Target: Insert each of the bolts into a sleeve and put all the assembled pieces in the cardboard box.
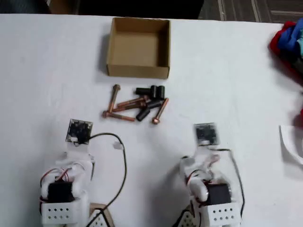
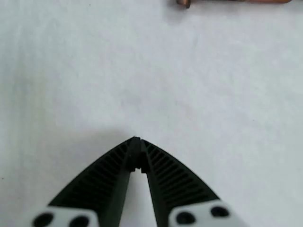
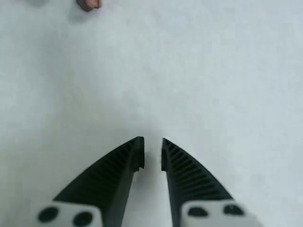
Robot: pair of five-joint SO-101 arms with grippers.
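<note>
High view: open cardboard box, floor bare; copper bolts and black sleeves heaped on the table just beside it. Left wrist view: left gripper tips together, 1 bolt beyond. Right wrist view: right gripper tips slightly apart.

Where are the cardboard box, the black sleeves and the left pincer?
cardboard box (image 1: 137, 71): high view, front wall.
black sleeves (image 1: 154, 91): high view, one sleeve in the cluster.
left pincer (image 2: 136, 140): left wrist view, where the closed tips meet.
</note>
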